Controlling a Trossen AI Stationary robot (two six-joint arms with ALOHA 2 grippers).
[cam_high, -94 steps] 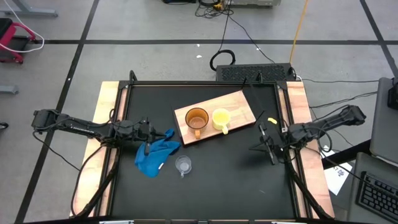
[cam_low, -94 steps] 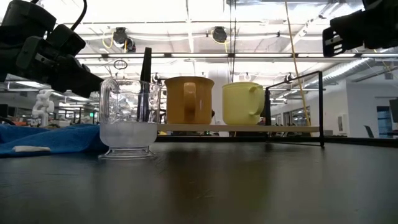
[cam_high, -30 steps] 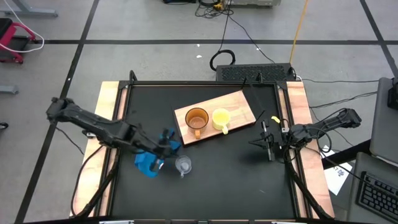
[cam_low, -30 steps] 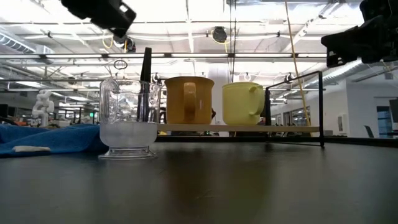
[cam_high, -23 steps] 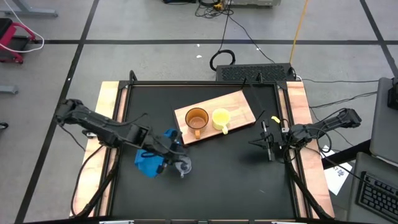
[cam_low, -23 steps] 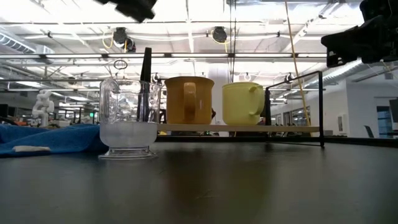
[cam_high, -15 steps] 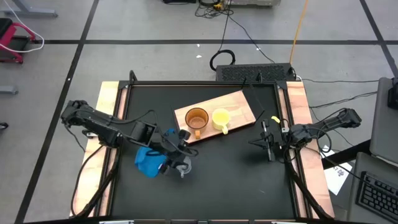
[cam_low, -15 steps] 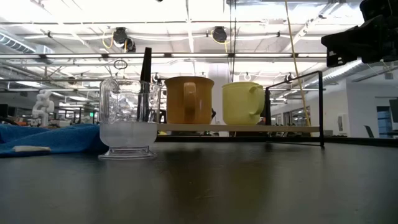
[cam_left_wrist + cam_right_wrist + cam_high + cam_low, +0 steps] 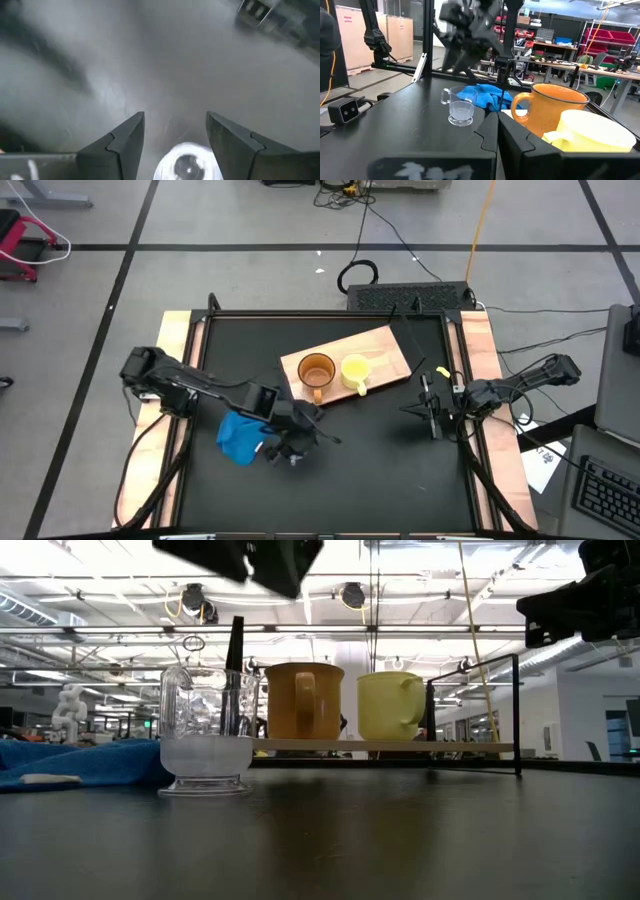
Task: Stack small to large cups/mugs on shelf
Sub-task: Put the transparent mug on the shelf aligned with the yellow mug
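Hovering with fingers spread directly above the small clear cup [image 9: 460, 105], which stands on the black table just beside the blue cloth [image 9: 240, 436], the left gripper [image 9: 175, 137] should descend centred so neither finger tips it.

Clear glossy plastic cup [image 9: 460, 106], glossy glazed mugs [image 9: 551, 112], pale-grain wood shelf [image 9: 385, 352], soft blue cloth [image 9: 238, 436], matt black tabletop [image 9: 380, 465].

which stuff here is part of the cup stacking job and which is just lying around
Part of the job:
clear cup, on the black table under the open left gripper
orange mug, on the board
yellow mug, on the board
wood board

Just lying about:
blue cloth, beside the clear cup
right gripper, waiting at the table's right side
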